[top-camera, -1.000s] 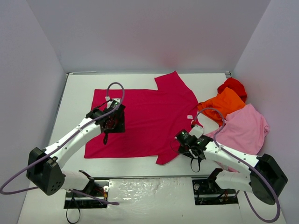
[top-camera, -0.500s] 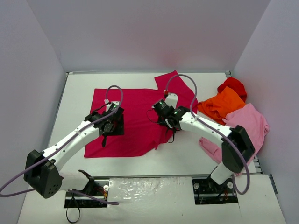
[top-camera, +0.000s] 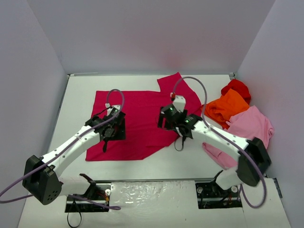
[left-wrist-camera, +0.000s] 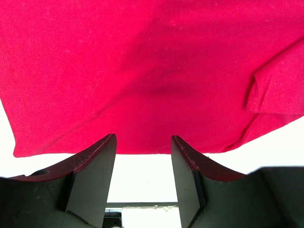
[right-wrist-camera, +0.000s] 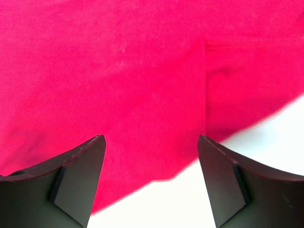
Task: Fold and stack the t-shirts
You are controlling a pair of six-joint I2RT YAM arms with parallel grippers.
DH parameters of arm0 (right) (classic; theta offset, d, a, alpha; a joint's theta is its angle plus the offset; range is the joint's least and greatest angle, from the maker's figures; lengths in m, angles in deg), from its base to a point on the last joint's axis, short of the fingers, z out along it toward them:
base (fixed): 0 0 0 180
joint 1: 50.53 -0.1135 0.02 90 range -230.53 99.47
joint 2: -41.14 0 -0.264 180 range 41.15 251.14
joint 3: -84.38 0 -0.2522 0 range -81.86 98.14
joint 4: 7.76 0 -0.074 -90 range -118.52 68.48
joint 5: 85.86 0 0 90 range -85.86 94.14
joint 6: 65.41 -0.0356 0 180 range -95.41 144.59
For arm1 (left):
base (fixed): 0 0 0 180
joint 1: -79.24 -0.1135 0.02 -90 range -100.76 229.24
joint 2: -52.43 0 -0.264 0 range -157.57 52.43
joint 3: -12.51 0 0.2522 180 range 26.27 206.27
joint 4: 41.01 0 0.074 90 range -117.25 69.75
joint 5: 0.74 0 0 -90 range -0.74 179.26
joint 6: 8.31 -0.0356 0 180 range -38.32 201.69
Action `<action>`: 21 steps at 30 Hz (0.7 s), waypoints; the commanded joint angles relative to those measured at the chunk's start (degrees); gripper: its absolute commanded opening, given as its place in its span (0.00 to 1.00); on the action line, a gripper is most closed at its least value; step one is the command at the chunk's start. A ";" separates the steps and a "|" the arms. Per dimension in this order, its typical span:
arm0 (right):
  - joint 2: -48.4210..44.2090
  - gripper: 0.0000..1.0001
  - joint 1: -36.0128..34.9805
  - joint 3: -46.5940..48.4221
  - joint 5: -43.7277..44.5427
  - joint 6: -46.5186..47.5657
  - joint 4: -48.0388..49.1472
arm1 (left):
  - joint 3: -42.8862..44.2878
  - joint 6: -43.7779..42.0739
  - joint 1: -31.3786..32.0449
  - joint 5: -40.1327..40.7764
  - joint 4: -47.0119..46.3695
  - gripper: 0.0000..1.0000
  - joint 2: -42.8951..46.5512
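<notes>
The raspberry-red t-shirt (top-camera: 137,107) lies spread on the white table, its near right part folded over onto its middle so that a slanted edge runs there. One sleeve (top-camera: 178,85) points toward the back. My left gripper (top-camera: 110,129) hovers over the shirt's left part, open, and the shirt's near edge and bare table show between its fingers (left-wrist-camera: 142,137). My right gripper (top-camera: 167,119) stands open over the folded edge, holding nothing (right-wrist-camera: 151,137). Orange (top-camera: 227,105), bright red (top-camera: 236,87) and pale pink (top-camera: 249,128) t-shirts lie bunched at the right.
Grey walls close the table on the left, back and right. The arm bases (top-camera: 142,197) sit at the near edge. The pile of shirts lies against the right wall.
My right gripper carried the shirt's near right part from the front right onto the shirt's middle, then opened and let it go. The left arm barely shifted.
</notes>
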 commanded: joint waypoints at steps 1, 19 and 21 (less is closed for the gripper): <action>-9.90 0.72 0.58 -11.70 -4.23 -5.66 -2.40 | 1.18 0.34 0.41 0.61 -1.82 0.47 0.96; 3.56 0.68 2.12 -12.98 -6.17 -0.91 8.58 | 1.02 0.06 0.41 1.20 -1.45 0.47 -0.48; 4.63 0.68 2.44 -12.19 -6.29 -0.49 9.04 | 0.91 -0.03 0.41 1.11 -1.51 0.47 -0.50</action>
